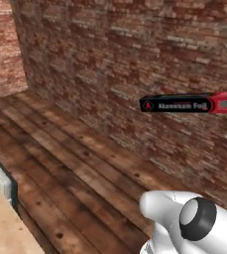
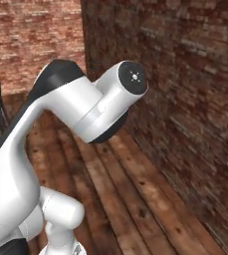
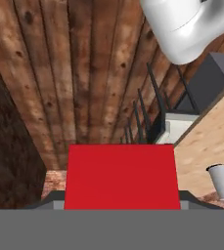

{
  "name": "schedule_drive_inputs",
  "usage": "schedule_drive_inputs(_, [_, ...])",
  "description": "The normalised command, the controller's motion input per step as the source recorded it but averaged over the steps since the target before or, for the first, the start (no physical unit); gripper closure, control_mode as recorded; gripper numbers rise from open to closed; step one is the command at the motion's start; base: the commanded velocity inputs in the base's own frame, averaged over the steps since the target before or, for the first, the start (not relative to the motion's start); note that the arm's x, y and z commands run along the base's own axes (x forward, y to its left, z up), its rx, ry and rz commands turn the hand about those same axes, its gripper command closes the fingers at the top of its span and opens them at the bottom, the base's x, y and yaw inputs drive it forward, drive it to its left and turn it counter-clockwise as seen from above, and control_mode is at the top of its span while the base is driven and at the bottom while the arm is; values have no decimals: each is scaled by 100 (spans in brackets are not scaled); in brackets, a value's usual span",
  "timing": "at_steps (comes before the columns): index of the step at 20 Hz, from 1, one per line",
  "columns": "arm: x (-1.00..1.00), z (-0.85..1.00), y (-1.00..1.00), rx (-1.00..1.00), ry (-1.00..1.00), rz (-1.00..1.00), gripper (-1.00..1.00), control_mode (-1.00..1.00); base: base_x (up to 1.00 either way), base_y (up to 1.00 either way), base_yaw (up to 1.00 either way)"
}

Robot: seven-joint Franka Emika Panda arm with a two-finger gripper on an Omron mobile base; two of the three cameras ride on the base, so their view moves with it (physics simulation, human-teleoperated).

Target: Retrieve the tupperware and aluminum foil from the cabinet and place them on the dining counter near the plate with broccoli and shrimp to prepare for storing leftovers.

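Now, with the gripper [image 3: 121,207] clamped across the red end of the aluminum foil [image 1: 182,104], carried level in the air beside the brick wall [image 1: 135,59], we should keep it level while driving towards the dining counter [image 3: 211,141].

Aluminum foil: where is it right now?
The aluminum foil is held up in the gripper at the right edge of the left base view, against the brick wall.

Glossy foil box [image 1: 184,104], perhaps cardboard; rough brick wall [image 1: 135,59].
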Motion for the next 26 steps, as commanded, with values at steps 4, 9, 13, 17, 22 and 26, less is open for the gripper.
schedule_drive_inputs(4, [0, 0, 0, 0, 0, 0, 100, 100, 100, -8, 64])
schedule_drive_inputs(9, [0, 0, 0, 0, 0, 0, 100, 100, 100, -9, 61])
schedule_drive_inputs(13, [0, 0, 0, 0, 0, 0, 100, 100, 100, -8, 62])
schedule_drive_inputs(17, [0, 0, 0, 0, 0, 0, 100, 100, 100, -8, 62])
schedule_drive_inputs(22, [0, 0, 0, 0, 0, 0, 100, 100, 100, -19, 62])
schedule_drive_inputs(26, [0, 0, 0, 0, 0, 0, 100, 100, 100, -59, 54])
